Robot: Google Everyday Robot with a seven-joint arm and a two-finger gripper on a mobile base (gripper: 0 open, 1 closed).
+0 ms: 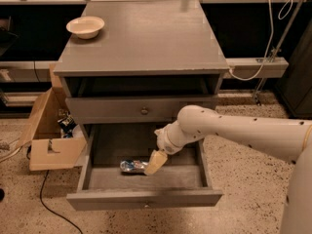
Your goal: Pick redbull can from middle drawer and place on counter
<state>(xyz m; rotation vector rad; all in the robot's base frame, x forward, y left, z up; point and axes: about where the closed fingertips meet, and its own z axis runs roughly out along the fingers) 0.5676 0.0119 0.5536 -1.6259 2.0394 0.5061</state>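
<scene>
The redbull can (131,166) lies on its side on the floor of the open middle drawer (144,198), left of centre. My gripper (155,163) reaches down into the drawer from the right on the white arm (229,130). Its cream tip is at the can's right end, touching or nearly touching it. The counter (146,38) is the grey top of the cabinet above.
A cream-white bowl (85,27) stands on the counter's back left corner. A closed drawer front with a dark knob (144,111) sits just above the open drawer. An open cardboard box (48,135) stands on the floor to the left. A white cable (258,57) hangs at right.
</scene>
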